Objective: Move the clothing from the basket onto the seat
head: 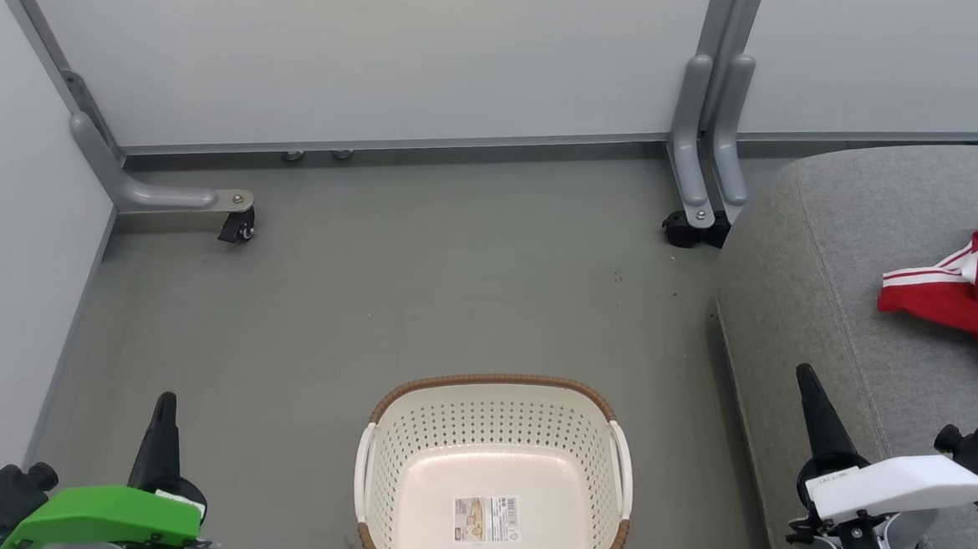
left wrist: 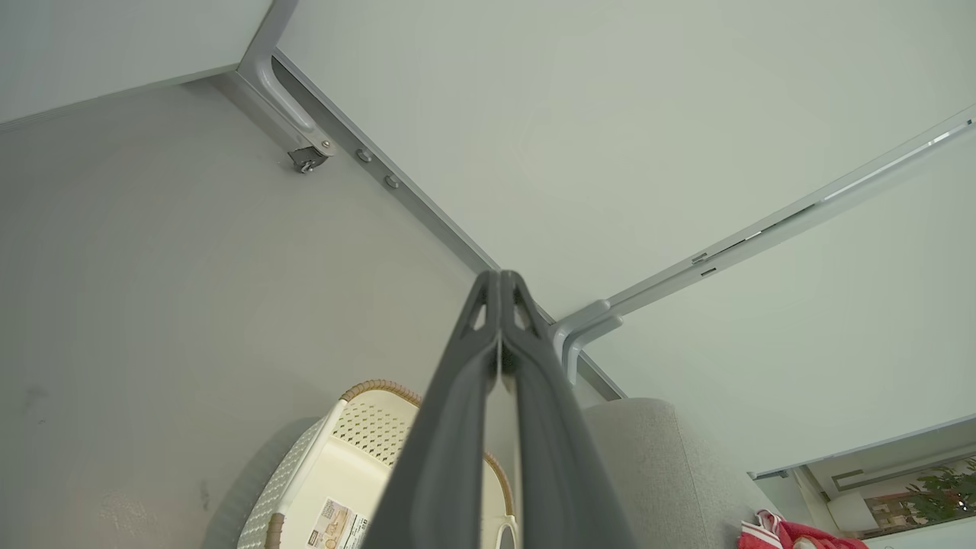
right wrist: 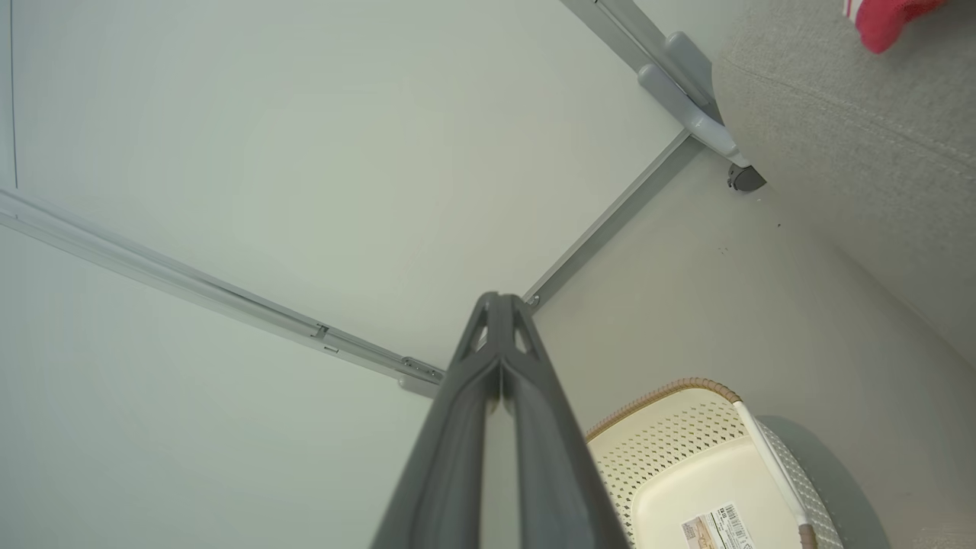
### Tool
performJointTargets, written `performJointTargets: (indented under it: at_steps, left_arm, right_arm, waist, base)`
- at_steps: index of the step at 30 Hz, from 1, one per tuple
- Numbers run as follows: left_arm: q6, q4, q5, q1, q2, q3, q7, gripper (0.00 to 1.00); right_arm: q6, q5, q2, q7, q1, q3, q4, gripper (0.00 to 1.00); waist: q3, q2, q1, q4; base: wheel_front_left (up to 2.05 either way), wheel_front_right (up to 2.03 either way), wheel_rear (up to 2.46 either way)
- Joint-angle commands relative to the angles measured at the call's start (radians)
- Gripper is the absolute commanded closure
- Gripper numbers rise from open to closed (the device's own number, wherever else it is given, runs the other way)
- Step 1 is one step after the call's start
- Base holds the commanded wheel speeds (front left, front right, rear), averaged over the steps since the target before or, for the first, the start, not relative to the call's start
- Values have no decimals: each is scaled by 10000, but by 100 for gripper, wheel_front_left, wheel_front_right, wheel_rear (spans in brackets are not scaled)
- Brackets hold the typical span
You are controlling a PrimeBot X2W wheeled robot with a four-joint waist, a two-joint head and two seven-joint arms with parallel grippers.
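You are inspecting a basket that is showing only its label inside. The clothing is lying heaped on the seat, well apart from the basket. The left gripper and right gripper are hanging idle, jaws pressed together on nothing. Judgement: the transfer is looking incomplete. You are needing a pick of the clothing, not only a check of the basket's hidden near edge.

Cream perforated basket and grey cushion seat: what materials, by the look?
Cream perforated basket: likely moulded plastic, smooth semi-gloss, regular holes; its brown rim looks woven, probably imitation. Large grey cushion seat: woven upholstery fabric, matte, visible weave and stitched seams.
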Motion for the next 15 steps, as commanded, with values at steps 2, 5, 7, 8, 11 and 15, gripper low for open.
performJointTargets:
  at_steps: [2,5,7,8,11,15]
  left_arm:
    - [-41,-134,-451,-337,-15,101,91,100]
    - [-52,-134,-774,-378,-44,136,178,100]
    - [-59,-135,-987,-404,-60,159,243,100]
    - [-62,-135,-1075,-413,-67,169,261,100]
    - [-70,-136,-1379,-454,-93,205,353,100]
    - [-84,-138,-1767,-506,-128,252,452,100]
  right_arm:
    - [1,445,-61,53,-269,-56,9,100]
    - [1,797,-65,75,-329,-82,89,100]
    - [1,1011,-66,92,-363,-96,137,100]
    - [1,1107,-67,100,-375,-102,160,100]
    - [1,1437,-68,137,-424,-126,241,100]
    - [1,1843,-69,164,-469,-157,335,100]
  waist:
    - [5,0,0,5]
    - [12,0,0,12]
    - [17,0,0,16]
    - [19,0,0,18]
    - [25,0,0,25]
    - [34,0,0,34]
  base:
    - [0,0,0]
    - [0,0,0]
    - [0,0,0]
    - [0,0,0]
    - [0,0,0]
    - [0,0,0]
